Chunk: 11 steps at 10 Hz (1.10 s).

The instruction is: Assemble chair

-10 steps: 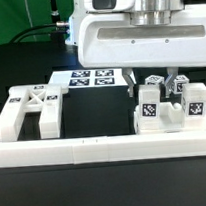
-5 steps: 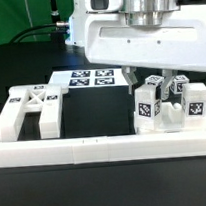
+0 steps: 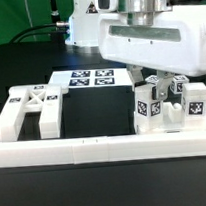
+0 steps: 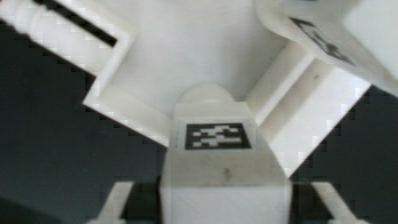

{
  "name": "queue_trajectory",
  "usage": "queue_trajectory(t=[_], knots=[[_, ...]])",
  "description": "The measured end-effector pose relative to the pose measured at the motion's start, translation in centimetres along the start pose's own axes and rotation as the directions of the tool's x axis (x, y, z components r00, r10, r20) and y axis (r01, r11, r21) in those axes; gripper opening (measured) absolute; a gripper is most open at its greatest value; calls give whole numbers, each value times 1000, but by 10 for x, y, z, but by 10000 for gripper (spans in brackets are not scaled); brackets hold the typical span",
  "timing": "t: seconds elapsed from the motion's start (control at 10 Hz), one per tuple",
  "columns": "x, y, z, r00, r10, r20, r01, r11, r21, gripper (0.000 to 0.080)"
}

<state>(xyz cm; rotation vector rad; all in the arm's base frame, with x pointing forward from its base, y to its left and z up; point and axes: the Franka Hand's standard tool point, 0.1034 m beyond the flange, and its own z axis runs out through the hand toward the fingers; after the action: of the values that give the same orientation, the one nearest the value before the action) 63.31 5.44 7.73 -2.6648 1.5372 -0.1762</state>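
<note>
Chair parts (image 3: 169,106) stand clustered on black surface (image 3: 92,117) at exterior view's right, just behind long white rail (image 3: 94,147). H-shaped piece (image 3: 26,109) lies well apart at that view's left. Arm (image 3: 151,37) hangs over cluster, jaws down among blocks. Wrist view: tagged block (image 4: 217,140) sits between jaws; whether they grip it cannot be told. Marker board (image 3: 89,79) lies behind.

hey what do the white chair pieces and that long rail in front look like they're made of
The chair parts and the H-shaped chair piece look like rigid white plastic with a matte finish: chunky, uniformly coloured, with soft shading. Their tags look like flat printed stickers. The long rail seems to be the same white plastic, though the picture is too coarse to be sure.
</note>
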Motion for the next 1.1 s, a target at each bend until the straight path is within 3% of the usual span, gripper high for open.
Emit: queue_trajectory(t=[0.1,0.3,0.6,1.1], knots=[[0,0,0,1000,-18,0,18,1000,0,346],[-1,0,0,998,-60,4,60,998,-4,593],[-1,1,1,955,-296,1,296,955,-6,646],[-1,1,1,805,-593,3,593,805,-6,648]])
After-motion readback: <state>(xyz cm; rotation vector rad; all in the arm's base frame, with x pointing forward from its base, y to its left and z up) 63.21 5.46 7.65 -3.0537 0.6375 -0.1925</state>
